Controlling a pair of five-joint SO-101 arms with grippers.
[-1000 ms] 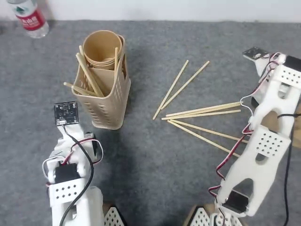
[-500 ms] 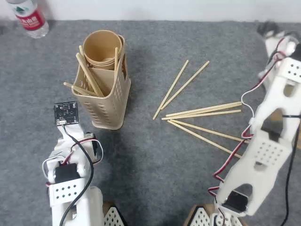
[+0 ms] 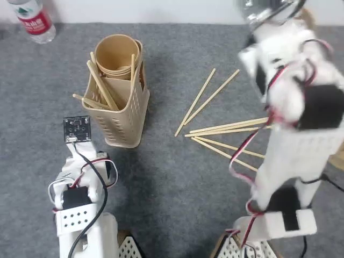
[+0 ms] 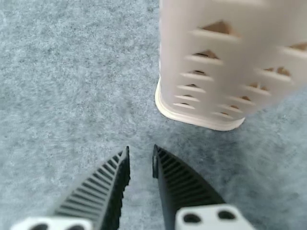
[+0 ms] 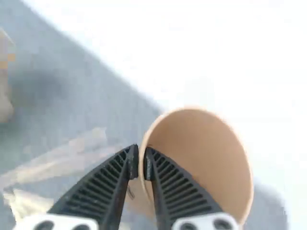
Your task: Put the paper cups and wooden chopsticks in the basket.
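Wooden chopsticks [image 3: 226, 129], pale, thin and straight, lie loose on the grey carpeted desk [image 3: 177, 204]. At least six can be counted, fanned out in pairs. The ends nearest the arm bases run under the white right arm [image 3: 295, 134].

On the other side, the left pincer [image 4: 140, 155] hangs low over the bare carpet. Its black ribbed jaws are a little apart with nothing between them, and their tips point at the foot of the basket [image 4: 206, 72] without touching it.

That tall beige slotted plastic basket [image 3: 121, 115] stands upright, well apart from the loose sticks. Stacked tan paper cups [image 3: 115, 54] sit in its far end, and several more chopsticks [image 3: 102, 86] lean at angles in the nearer part.

Farther out, the right pincer [image 5: 138, 160] is lifted above the desk, closed on the rim of another tan paper cup [image 5: 201, 153]. One jaw is inside the mouth and one outside. Below it, blurred pale streaks are probably the loose chopsticks.

At the far edge, by the white wall, lies a clear plastic bottle [image 3: 33, 19] with a red label.
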